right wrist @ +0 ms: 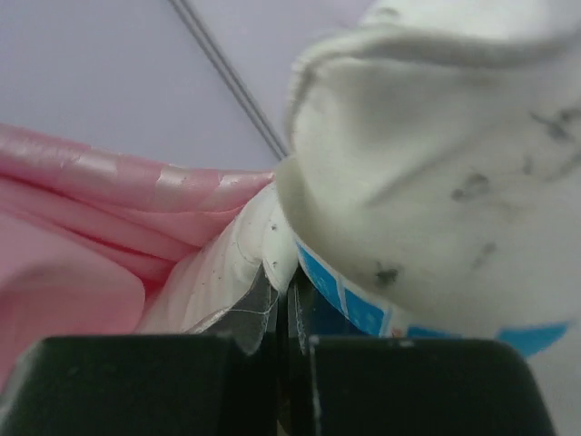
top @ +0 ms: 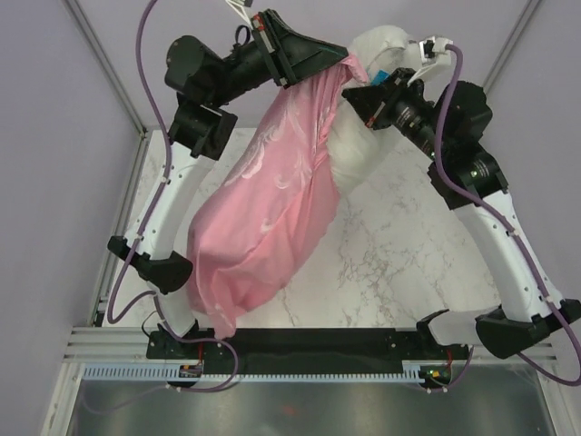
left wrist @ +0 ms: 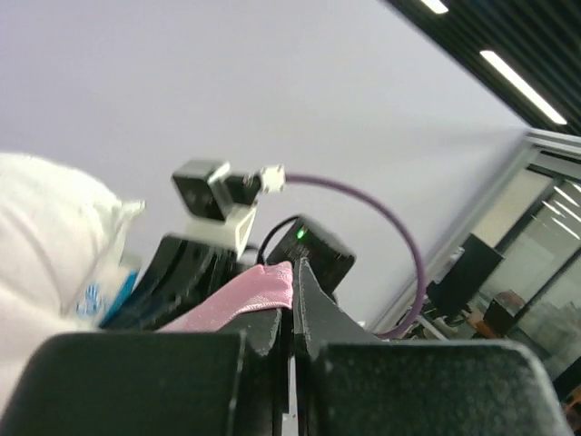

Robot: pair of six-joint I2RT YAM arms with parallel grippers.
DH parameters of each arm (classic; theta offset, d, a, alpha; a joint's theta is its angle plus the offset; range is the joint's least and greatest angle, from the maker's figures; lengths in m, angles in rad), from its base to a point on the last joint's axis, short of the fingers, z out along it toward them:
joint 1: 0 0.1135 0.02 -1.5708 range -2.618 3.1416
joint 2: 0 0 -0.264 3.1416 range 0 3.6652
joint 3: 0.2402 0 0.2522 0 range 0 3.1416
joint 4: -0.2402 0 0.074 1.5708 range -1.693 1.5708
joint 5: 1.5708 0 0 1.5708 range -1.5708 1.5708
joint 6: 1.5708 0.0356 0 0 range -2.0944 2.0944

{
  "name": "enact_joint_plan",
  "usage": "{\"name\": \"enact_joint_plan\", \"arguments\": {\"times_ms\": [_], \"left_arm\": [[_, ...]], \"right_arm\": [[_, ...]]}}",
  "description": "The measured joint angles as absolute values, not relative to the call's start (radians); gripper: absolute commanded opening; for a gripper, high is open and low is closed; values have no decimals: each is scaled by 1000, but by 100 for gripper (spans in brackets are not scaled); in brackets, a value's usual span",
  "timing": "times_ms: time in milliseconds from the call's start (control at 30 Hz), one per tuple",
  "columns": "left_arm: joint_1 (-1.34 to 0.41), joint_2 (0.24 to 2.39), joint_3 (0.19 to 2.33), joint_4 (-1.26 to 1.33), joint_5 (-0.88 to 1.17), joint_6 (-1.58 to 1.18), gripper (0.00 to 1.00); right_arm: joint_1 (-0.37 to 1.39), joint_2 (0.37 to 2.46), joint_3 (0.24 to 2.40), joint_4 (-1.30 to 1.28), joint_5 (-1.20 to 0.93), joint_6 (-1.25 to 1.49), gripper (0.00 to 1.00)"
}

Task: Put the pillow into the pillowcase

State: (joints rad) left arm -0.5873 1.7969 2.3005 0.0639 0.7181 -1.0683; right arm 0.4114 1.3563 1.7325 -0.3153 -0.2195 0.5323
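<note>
Pillow (top: pixel 356 156) lower end hidden under pillowcase (top: pixel 272 209), perhaps inside it.

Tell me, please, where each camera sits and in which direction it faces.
Top external: fixed above and behind the arms, facing down at the table; the left arm and right arm show, holding up the pillowcase and pillow.
Left wrist: on the left arm, tilted upward toward the ceiling; the left tool shows, shut on the pillowcase.
Right wrist: on the right arm, facing close into the pillow; the right tool shows, shut on the pillow's edge.
Shared: both wrist views show the pillow and the pillowcase.
</note>
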Motion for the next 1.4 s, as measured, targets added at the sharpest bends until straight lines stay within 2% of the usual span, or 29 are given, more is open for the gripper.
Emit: {"name": "enact_joint_plan", "arguments": {"times_ms": [67, 133, 333, 667, 800, 967, 1133, 1233, 1333, 1400], "left_arm": [[-600, 1828, 2437, 90, 719, -1098, 2], [-622, 1829, 2476, 119, 727, -1120, 2], [-638, 1814, 2410, 102, 823, -1151, 2], [-523, 1760, 2316, 69, 925, -1184, 2], [-515, 1748, 2268, 102, 914, -1186, 2], [-500, 1794, 2267, 144, 889, -1202, 2], [-496, 1877, 2285, 150, 883, -1224, 2], [-492, 1896, 2285, 133, 887, -1224, 2], [-482, 1886, 2270, 134, 891, -1215, 2], [-476, 1820, 2164, 147, 886, -1188, 2]], "right_arm": [[488, 1322, 1729, -242, -203, 531, 0], [582, 1306, 1699, -170, -191, 531, 0], [902, 1345, 1583, -42, -84, 505, 0], [1020, 1259, 1385, -75, 43, 524, 0], [991, 1214, 1396, -186, 104, 499, 0], [744, 1234, 1473, -346, 75, 462, 0], [527, 1336, 1724, -496, 34, 418, 0], [501, 1390, 1887, -523, -27, 385, 0], [509, 1390, 1949, -517, -113, 358, 0], [528, 1374, 1942, -504, -154, 332, 0]]}}
